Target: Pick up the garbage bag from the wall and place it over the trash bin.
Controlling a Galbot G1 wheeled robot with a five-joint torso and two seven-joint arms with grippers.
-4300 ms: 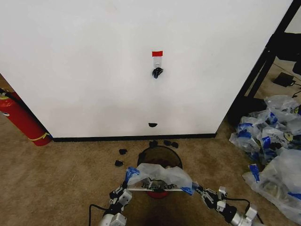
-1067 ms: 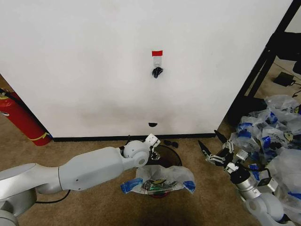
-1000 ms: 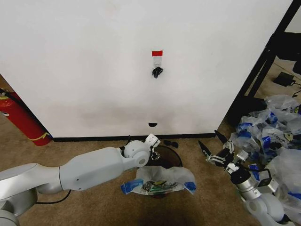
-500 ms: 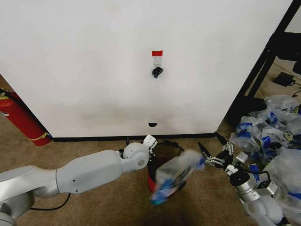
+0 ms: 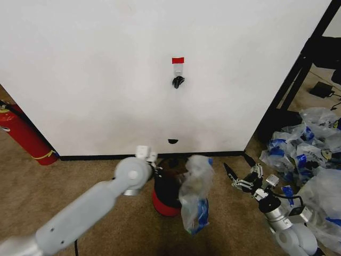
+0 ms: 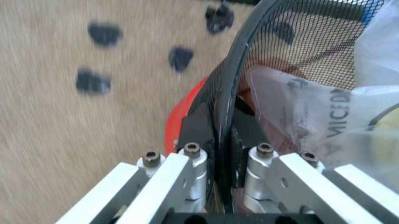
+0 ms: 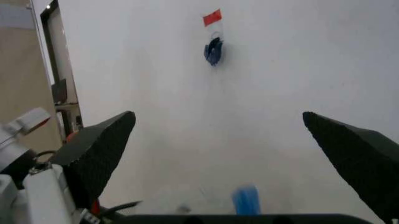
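Around the trash bin (image 5: 166, 194) the brown carpet (image 5: 85, 176) carries a few small dark scraps, seen from the left wrist as blurred black spots (image 6: 103, 33) on the floor beside the bin's rim. At about 9 o'clock from the bin, a red fire extinguisher (image 5: 24, 134) leans against the wall (image 5: 106, 80); at 3 o'clock lies a heap of clear-and-blue plastic bags (image 5: 309, 160), with a black frame (image 5: 298, 69) rising at 1 o'clock. On the wall, a hook (image 5: 178, 81) hangs under a red tape strip (image 5: 178, 60), at 12 o'clock from the bin, and nothing stands between it and the bin.

From the head camera, the left gripper (image 5: 152, 166) sits at the bin's upper edge on its 10 o'clock side, but its grip is hard to read there. The left wrist camera shows it plainly: the black fingers (image 6: 198, 126) are pinched on the bin's dark rim, mesh on one side and red base (image 6: 181, 121) on the other. The right gripper (image 5: 238, 172) hovers above rim height at 3 o'clock from the bin, fingers spread wide and holding nothing; its wrist camera looks toward the wall and the hook.

The garbage bag (image 5: 195, 194) hangs crumpled down the bin's 3 o'clock side, touching it, translucent white with blue print near its lower end. The left wrist view shows the bag (image 6: 324, 121) lying against the mesh, with dark lettering.
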